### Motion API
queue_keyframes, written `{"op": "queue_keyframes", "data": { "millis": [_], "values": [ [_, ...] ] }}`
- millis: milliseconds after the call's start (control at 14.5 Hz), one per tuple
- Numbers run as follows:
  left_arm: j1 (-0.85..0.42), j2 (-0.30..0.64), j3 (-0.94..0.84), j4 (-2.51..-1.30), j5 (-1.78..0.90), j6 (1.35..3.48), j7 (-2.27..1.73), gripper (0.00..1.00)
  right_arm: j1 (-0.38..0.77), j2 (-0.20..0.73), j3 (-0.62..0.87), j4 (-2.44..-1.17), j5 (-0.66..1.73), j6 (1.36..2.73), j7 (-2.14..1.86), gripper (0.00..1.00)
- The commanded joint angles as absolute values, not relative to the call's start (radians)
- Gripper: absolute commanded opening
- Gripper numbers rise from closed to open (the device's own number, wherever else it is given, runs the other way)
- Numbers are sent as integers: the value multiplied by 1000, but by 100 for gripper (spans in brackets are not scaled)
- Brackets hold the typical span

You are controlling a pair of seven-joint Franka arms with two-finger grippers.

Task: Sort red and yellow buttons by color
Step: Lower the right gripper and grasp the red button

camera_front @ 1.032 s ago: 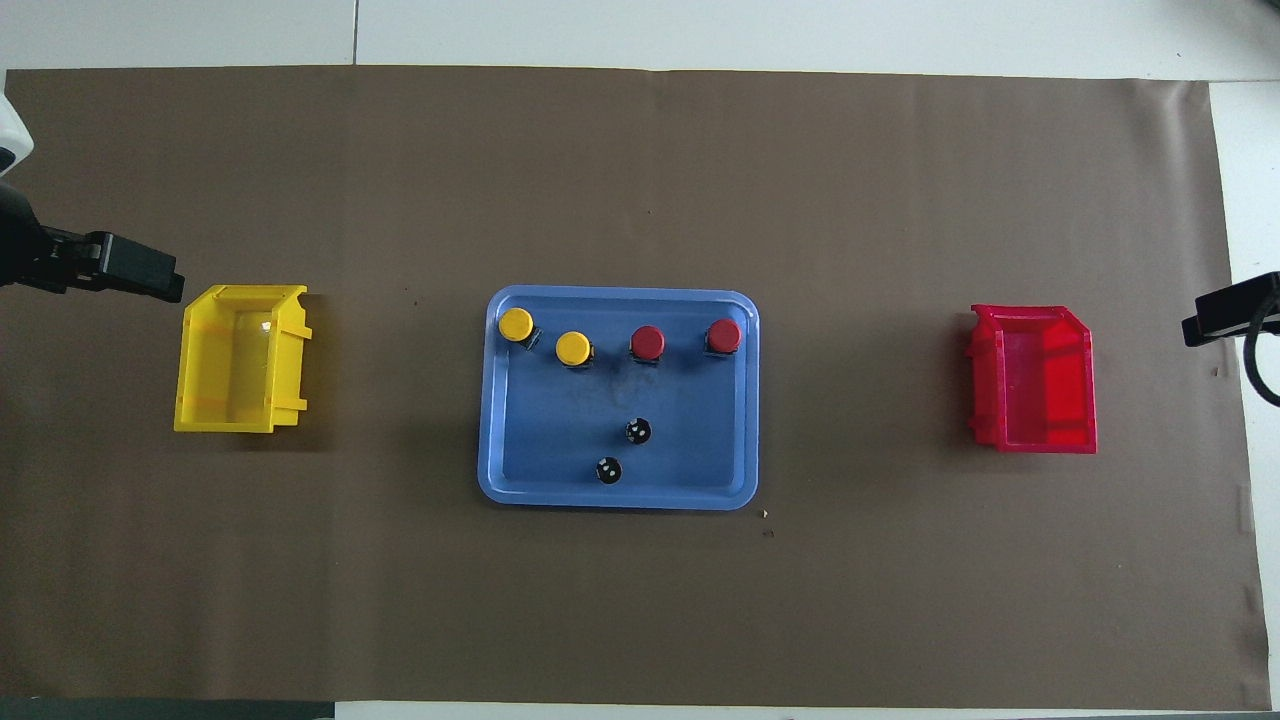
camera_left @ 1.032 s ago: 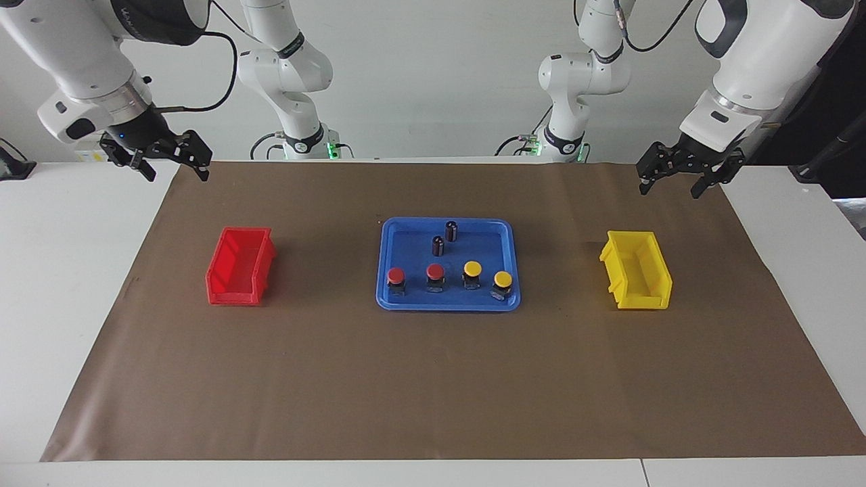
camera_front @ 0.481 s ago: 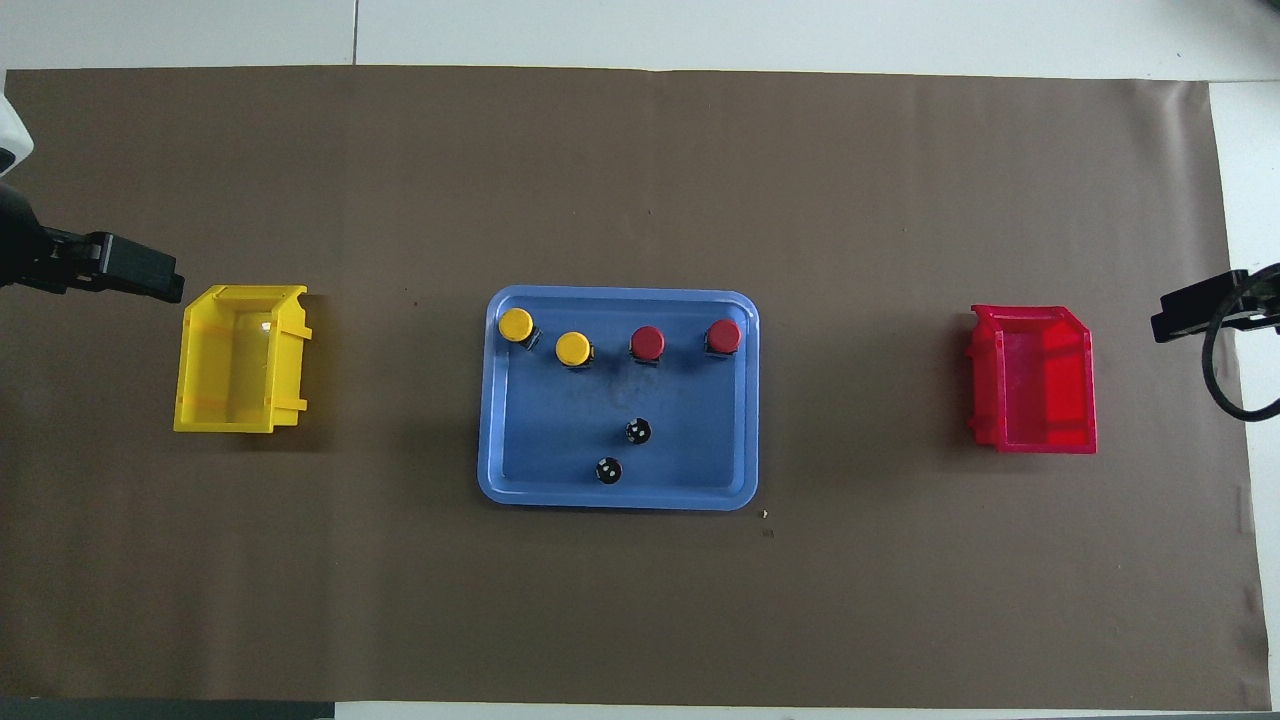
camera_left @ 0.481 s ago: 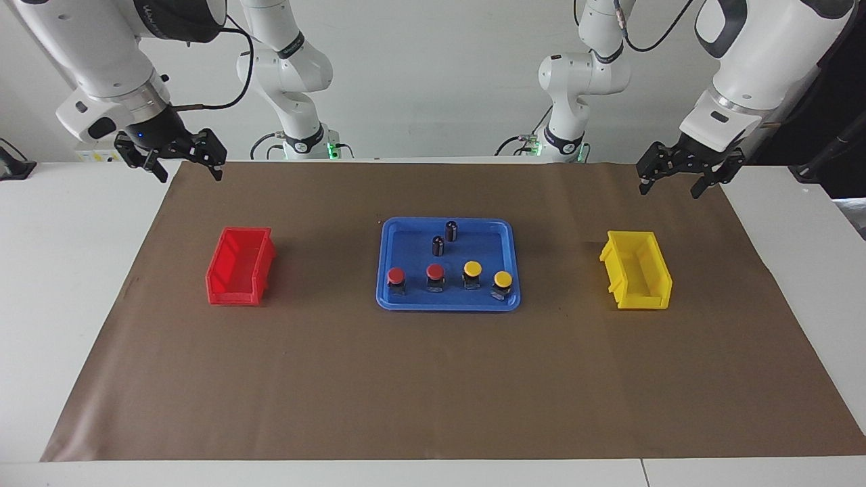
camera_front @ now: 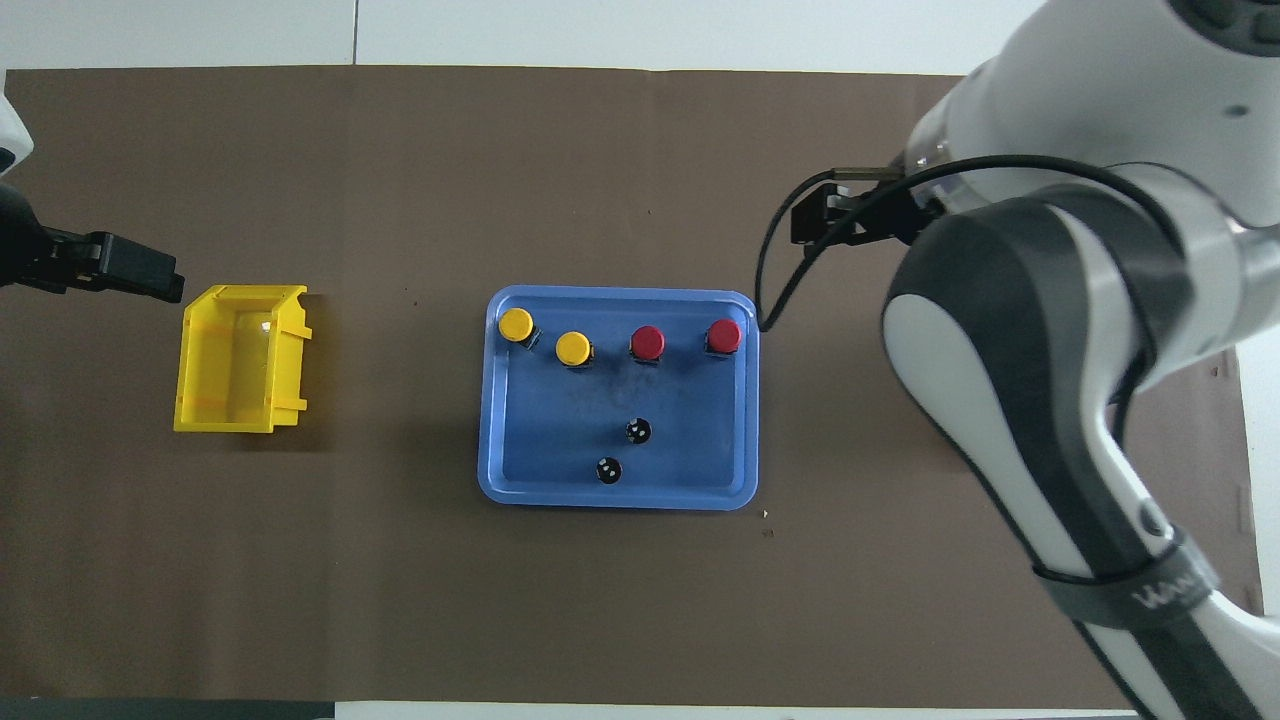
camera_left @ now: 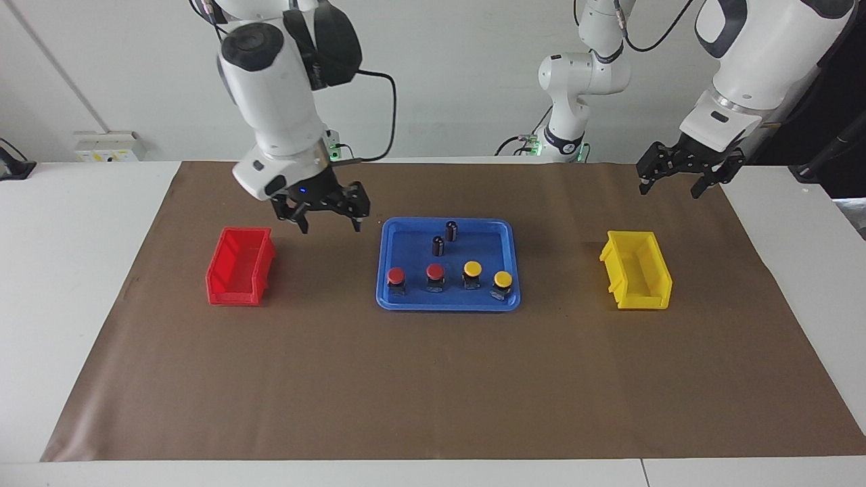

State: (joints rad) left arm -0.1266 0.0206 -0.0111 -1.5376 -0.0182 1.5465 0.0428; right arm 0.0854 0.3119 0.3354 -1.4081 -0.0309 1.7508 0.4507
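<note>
Right gripper (camera_left: 329, 218), jaws apart and empty, hangs left of centre in the facing view, over the mat (camera_left: 433, 379) between the red bin (camera_left: 239, 266) and the tray (camera_left: 447, 302); left gripper (camera_left: 682, 177), also spread and empty, waits at upper right above the yellow bin (camera_left: 636, 270). Four buttons stand in a row along the tray's lower edge: red (camera_left: 396, 276), red (camera_left: 435, 272), yellow (camera_left: 472, 269), yellow (camera_left: 503, 279). Two dark cylinders (camera_left: 445, 238) stand higher in the tray. Likely hazards: the buttons sit close together and beside the rim, so wide jaws descending on the end red one could strike the rim or topple its neighbour; a pinch on the rounded cap instead of the base may slip. In the overhead view the right arm hides the red bin entirely, and the left gripper and a bit of its arm show at the frame's left edge.
</note>
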Motion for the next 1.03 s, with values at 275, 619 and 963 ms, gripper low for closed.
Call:
{"op": "queue_keyframes", "data": {
  "millis": [275,619,963],
  "values": [
    [-120,-8,-12,-1566,-35,1542,60,100,161,333,341,-1631,-81,1976,604,100],
    [-120,-8,-12,-1566,-35,1540,60,100,158,373,341,-1765,-127,2143,606,100],
    [-120,-8,-12,-1566,-35,1540,60,100,166,397,342,-1778,-130,2169,607,89]
  ]
}}
